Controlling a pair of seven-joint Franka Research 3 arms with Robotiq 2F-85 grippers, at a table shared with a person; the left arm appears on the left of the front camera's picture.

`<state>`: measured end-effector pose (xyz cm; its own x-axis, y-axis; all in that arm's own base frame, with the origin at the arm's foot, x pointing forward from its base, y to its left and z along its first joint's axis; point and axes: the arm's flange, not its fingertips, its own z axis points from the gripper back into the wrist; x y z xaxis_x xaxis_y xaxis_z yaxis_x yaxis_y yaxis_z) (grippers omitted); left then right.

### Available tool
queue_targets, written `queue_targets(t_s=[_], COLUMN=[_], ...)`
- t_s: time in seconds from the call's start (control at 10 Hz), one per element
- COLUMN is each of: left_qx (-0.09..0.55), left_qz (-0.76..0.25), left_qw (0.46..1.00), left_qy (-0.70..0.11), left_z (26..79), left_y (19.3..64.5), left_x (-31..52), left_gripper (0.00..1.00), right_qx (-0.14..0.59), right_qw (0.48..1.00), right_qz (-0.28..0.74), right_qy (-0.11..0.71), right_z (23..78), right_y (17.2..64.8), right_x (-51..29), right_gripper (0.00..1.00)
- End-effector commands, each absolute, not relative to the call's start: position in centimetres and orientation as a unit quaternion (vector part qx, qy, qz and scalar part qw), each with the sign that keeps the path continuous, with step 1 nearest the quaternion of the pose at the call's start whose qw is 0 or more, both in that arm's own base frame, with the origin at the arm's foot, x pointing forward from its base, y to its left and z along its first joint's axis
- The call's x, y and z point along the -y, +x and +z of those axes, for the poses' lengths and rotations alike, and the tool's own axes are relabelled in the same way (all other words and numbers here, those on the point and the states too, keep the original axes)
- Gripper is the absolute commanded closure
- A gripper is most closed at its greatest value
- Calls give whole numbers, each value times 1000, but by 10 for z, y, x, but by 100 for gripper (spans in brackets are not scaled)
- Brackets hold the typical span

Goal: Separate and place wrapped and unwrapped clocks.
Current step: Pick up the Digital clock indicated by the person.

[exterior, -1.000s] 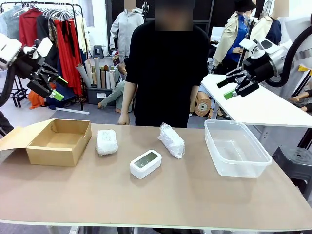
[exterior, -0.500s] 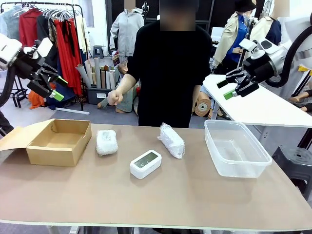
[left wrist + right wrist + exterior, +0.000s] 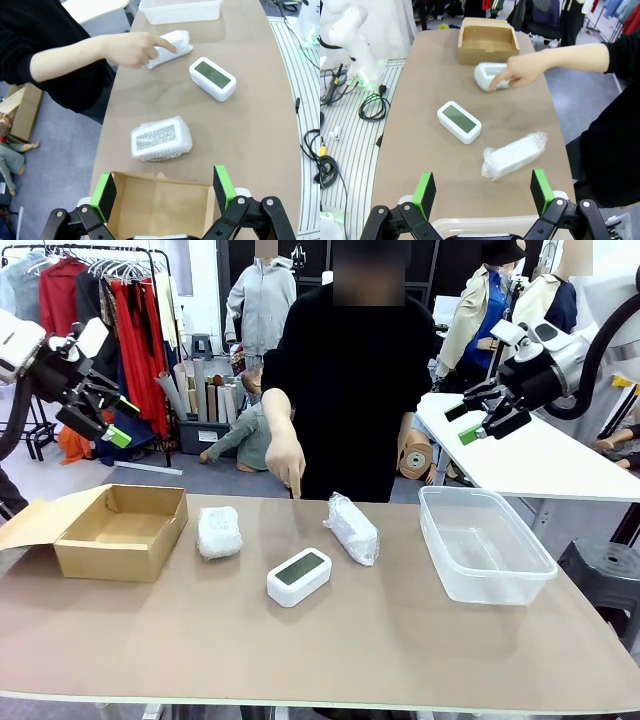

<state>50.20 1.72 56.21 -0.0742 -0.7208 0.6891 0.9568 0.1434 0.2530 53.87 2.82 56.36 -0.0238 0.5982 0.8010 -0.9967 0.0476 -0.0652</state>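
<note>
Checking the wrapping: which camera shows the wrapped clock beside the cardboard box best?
Left wrist view: the wrapped clock lies close, seen from above, unblocked. Front view shows it smaller; in the right wrist view the person's hand partly covers it.

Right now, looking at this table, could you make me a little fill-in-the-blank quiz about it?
The bare white clock lies ____ the left wrapped lump and the right wrapped lump.
The clear tub sits at the robot's ____ end of the table.
The person's hand ____ one finger down toward the table.
The left gripper and the right gripper both have ____ jaws.
Missing words: between, right, points, open.
</note>
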Motion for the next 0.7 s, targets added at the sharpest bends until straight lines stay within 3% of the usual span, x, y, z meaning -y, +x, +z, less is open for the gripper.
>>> queue_targets(t_s=[0.0,0.6], left_qx=[368,368], left_qz=[-633,-633], left_qw=[662,662], left_qy=[-161,-161], left_z=[562,562], left_y=[502,502], left_x=[-18,-18], left_gripper=[0,0], right_qx=[346,346], right_qw=[635,635], right_qz=[628,628], right_qy=[287,287], right_z=[567,567], right_y=[537,537], right_x=[-28,-28], right_gripper=[0,0])
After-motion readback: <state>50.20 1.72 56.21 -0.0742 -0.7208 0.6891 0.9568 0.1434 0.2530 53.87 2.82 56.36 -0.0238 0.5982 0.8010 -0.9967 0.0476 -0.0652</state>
